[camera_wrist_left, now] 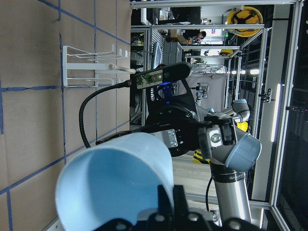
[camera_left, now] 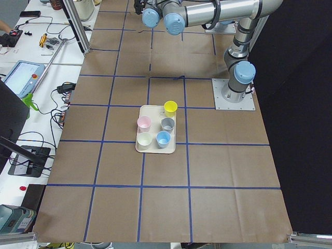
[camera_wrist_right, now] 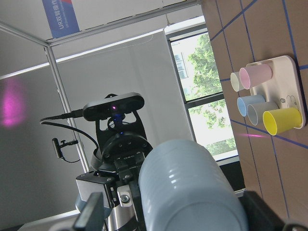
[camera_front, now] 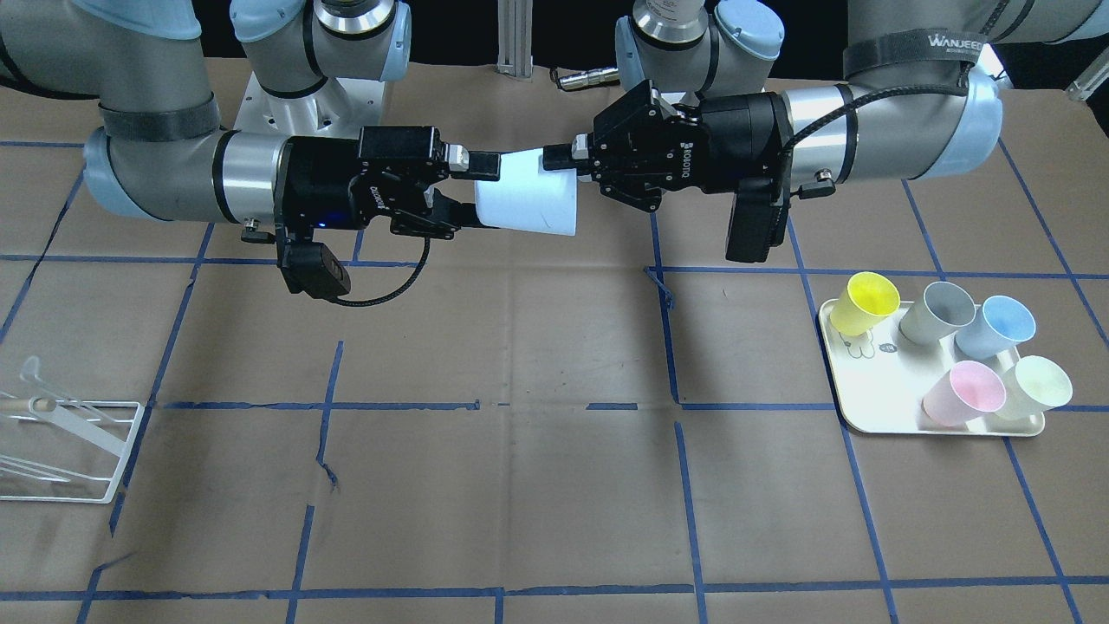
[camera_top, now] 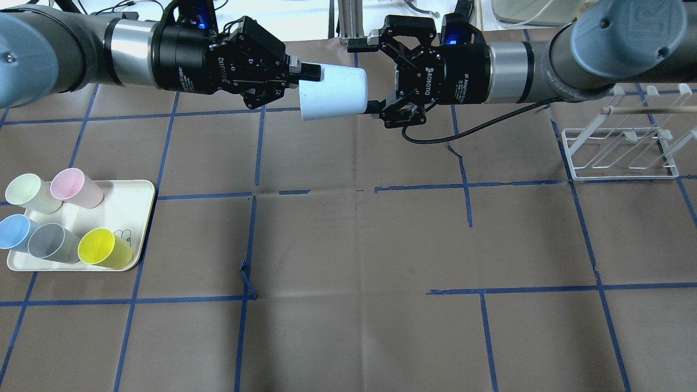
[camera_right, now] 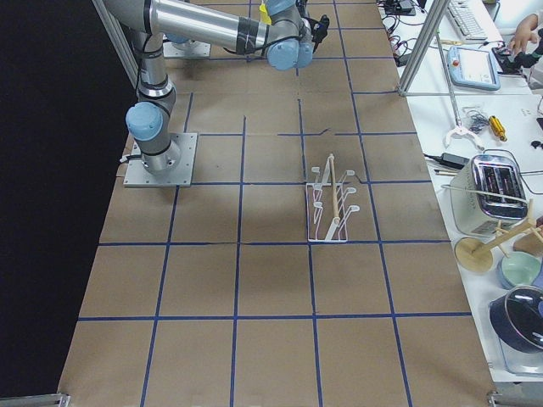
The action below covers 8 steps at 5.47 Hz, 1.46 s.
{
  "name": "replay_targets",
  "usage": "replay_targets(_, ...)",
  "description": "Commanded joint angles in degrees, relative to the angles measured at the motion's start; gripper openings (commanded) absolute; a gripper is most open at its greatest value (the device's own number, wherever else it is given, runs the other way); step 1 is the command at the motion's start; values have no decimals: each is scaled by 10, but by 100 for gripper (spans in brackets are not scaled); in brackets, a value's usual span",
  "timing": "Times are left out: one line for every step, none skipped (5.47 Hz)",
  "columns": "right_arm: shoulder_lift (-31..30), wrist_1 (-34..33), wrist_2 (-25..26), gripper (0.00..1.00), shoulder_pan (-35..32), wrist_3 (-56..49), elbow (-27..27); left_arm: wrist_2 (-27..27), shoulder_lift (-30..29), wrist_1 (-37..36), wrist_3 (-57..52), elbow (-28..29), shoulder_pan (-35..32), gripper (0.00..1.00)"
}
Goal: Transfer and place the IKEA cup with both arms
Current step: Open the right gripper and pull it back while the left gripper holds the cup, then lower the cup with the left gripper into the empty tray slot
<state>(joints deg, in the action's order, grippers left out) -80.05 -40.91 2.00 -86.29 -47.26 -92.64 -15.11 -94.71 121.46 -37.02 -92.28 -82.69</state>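
Observation:
The pale-blue IKEA cup (camera_top: pixel 332 92) hangs on its side in the air between both grippers, above the far middle of the table; it also shows in the front view (camera_front: pixel 533 199). My left gripper (camera_top: pixel 310 72) is shut on the cup's rim, and the left wrist view shows the cup's blue mouth (camera_wrist_left: pixel 115 183) just above the fingers. My right gripper (camera_top: pixel 370 73) is open, its jaws standing on either side of the cup's base end with small gaps. The right wrist view shows the base (camera_wrist_right: pixel 187 187) between the two fingers.
A cream tray (camera_top: pixel 130 201) at my left holds several cups: yellow (camera_top: pixel 103 247), grey, sky-blue, pink and pale green. A white wire rack (camera_top: pixel 621 158) stands at my right. Brown paper with blue tape lines covers the table.

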Motion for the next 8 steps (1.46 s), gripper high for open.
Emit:
replay_targets(1, -25, 77, 100, 49, 3, 10, 1, 6, 2, 0, 1, 6, 5)
replay_targets(1, -77, 190, 100, 98, 16, 14, 0, 8, 2, 13, 0, 22, 5)
replay_targets(0, -150, 253, 100, 109, 78, 20, -15, 10, -1, 14, 0, 30, 5)
replay_targets(-7, -279, 344, 100, 106, 214, 48, -116, 7, -38, 18, -5, 31, 5)
replay_targets(-15, -333, 400, 100, 98, 286, 73, -170, 7, -55, 21, -16, 31, 6)
replay_targets(-26, -379, 513, 100, 78, 305, 96, -268, 1, -114, 33, -18, 31, 3)
replay_targets(-34, -455, 648, 100, 40, 362, 103, -373, -6, -187, 77, -19, 31, 3)
replay_targets(-34, -511, 804, 100, -15, 405, 104, -461, -12, -271, 197, -20, 31, 3)
